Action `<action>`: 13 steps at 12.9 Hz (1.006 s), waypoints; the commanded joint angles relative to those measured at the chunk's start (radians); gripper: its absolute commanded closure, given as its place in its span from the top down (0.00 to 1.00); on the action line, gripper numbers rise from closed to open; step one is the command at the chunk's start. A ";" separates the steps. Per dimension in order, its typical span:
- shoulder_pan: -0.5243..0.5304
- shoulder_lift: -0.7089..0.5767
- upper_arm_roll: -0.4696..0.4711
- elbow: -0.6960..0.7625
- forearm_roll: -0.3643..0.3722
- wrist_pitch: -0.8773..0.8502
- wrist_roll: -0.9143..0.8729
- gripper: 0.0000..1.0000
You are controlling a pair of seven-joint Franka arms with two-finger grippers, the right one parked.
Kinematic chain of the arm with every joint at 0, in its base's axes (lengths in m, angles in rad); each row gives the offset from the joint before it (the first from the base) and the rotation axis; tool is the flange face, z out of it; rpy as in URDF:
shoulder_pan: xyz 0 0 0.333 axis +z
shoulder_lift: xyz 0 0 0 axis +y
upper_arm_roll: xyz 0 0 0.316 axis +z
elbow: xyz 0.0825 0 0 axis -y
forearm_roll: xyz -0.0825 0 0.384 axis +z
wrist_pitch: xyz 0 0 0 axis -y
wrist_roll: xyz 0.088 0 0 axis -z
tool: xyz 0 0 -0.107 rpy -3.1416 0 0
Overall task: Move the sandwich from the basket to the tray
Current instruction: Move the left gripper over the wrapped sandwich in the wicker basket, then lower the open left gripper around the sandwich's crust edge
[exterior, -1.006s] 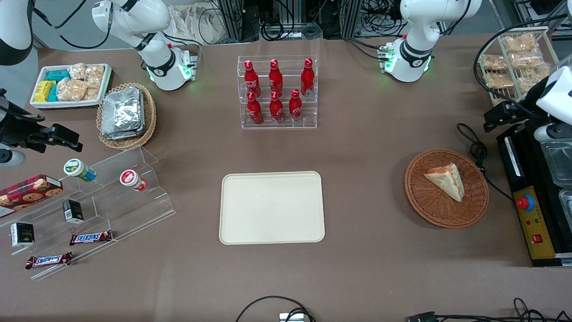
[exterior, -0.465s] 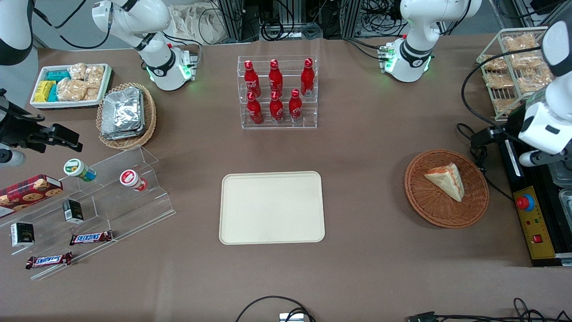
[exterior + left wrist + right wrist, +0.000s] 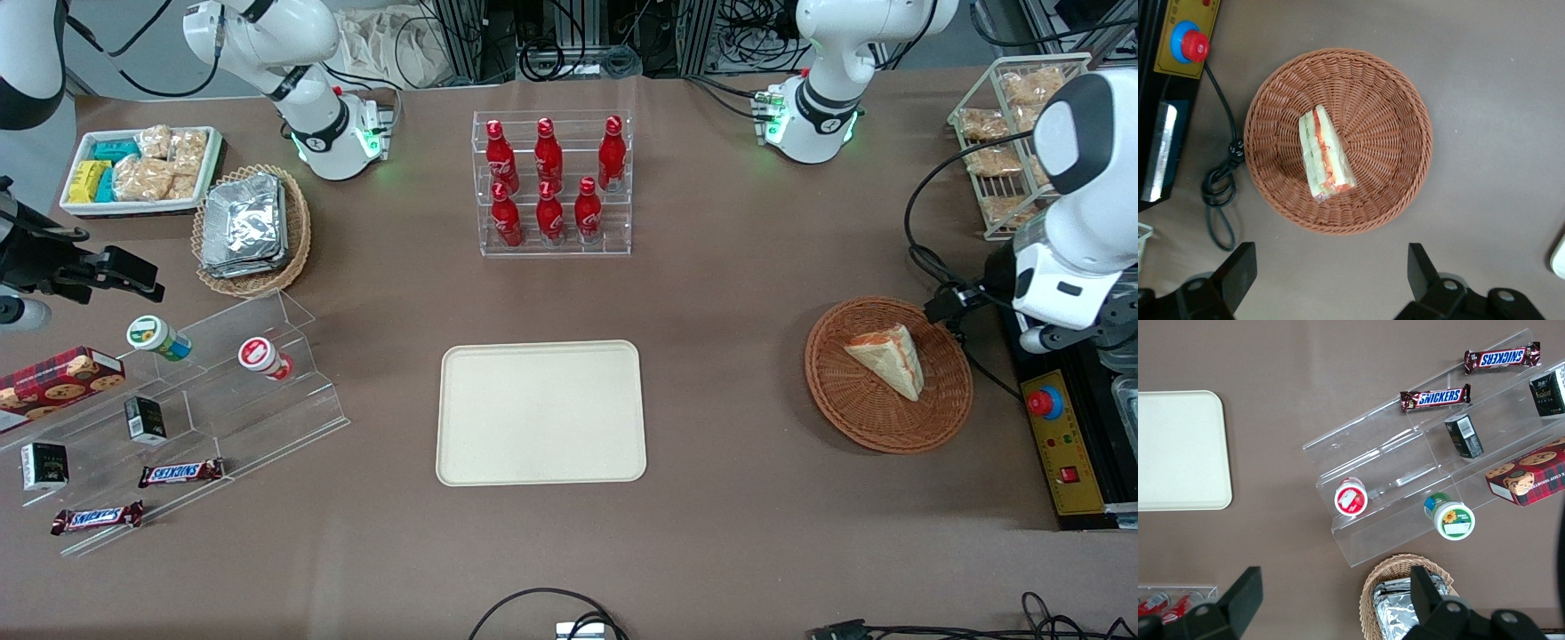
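Note:
The sandwich, a pale wedge with red-orange and green filling stripes, lies in the round reddish-brown wicker basket. The cream tray sits bare at mid-table, and one corner of the tray shows in the left wrist view. My left gripper is open, its black fingers spread wide with nothing between them. It hangs above bare table just off the basket's rim, apart from the sandwich. The left arm's hand hovers at the basket's edge toward the working arm's end of the table.
A black control box with a red stop button and a coiled black cable lie beside the basket. An acrylic rack of red bottles stands farther from the front camera than the tray. A wire rack of snack packets stands near the arm.
The left arm has swung nearer to the front camera and toward the basket, bringing its hand from beside the wire rack to the basket's edge. Sandwich, basket and tray have not moved.

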State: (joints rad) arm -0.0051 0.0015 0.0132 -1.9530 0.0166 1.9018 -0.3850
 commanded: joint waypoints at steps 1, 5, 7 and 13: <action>0.017 -0.054 -0.002 -0.131 0.003 0.123 -0.041 1.00; 0.039 -0.046 -0.002 -0.248 0.003 0.282 -0.099 1.00; 0.039 -0.026 -0.002 -0.256 0.003 0.302 -0.133 1.00; 0.043 0.041 -0.002 -0.336 0.003 0.469 -0.207 1.00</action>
State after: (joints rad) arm 0.0326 0.0303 0.0151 -2.2604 0.0166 2.3149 -0.5616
